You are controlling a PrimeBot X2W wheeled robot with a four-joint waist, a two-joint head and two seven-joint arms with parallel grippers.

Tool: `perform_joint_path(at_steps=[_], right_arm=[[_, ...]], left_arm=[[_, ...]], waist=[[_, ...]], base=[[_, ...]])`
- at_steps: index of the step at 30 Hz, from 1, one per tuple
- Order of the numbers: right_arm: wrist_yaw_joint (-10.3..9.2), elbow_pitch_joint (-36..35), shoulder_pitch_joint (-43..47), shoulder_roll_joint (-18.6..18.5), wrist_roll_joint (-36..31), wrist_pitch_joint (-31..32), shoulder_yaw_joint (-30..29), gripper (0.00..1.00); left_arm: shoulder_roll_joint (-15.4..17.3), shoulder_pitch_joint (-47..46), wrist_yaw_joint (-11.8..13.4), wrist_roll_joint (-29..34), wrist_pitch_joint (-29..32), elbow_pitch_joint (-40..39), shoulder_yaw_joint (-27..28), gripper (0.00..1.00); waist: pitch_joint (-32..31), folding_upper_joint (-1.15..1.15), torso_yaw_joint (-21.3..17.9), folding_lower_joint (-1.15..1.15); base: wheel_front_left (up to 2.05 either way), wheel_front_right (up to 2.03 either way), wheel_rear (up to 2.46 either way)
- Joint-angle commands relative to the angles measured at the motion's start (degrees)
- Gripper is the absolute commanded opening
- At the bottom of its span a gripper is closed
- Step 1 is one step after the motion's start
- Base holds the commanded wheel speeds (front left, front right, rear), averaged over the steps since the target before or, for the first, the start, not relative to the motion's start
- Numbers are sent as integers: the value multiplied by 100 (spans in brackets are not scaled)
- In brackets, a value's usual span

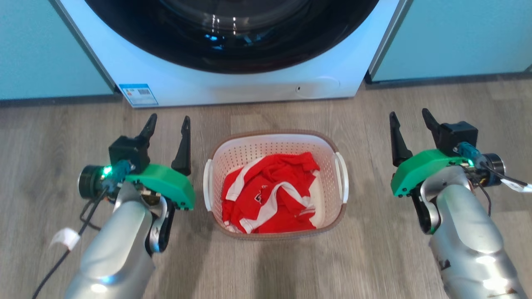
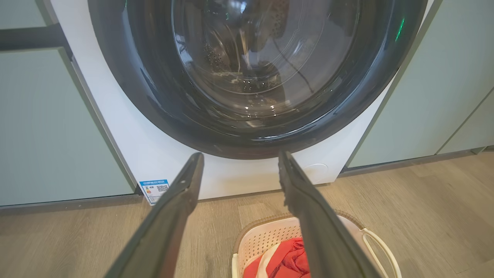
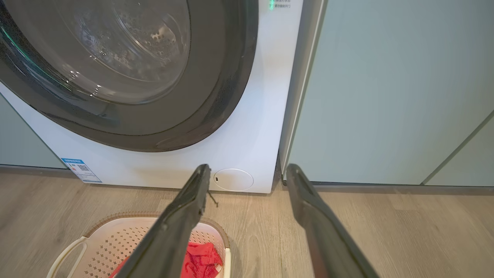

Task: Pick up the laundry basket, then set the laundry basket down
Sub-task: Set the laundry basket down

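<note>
The pick-up has not yet begun, I judge: the laundry basket (image 1: 270, 134) stands on the floor (image 1: 374, 257) before the washing machine (image 1: 249, 89), a red garment (image 1: 270, 195) inside, between the left jaws and the right jaws, both spread wide and holding nothing. Next, each must descend to its side handle (image 1: 206, 182). The head view gives both handles; each wrist view catches one far corner.

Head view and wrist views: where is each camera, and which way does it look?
Head view: on the head, looking down at the laundry basket; left gripper, right gripper and forearms show.
Left wrist view: left wrist, facing the washing machine door along its fingers.
Right wrist view: right wrist, facing the machine's right edge along its fingers.
Shared: basket and machine, in all three.
</note>
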Motion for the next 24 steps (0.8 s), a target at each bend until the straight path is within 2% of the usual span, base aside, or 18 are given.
perform_joint_path(at_steps=[1, 10, 24], right_arm=[[-33, -229, -5, 69, -75, -76, 70, 100], [-33, -722, 358, 73, -123, -45, -156, 100], [-33, -1645, 1117, 74, -325, 319, -99, 100]], left_arm=[[192, -84, 35, 35, -54, -234, 261, 100], [341, 550, 320, 59, -11, -1072, 344, 100], [537, 1283, 701, -33, 180, -1714, 442, 100]], waist=[[-110, 0, 15, 1], [-525, 0, -12, 1], [-1074, 0, -20, 1]], base=[[0, 0, 0], [0, 0, 0], [0, 0, 0]])
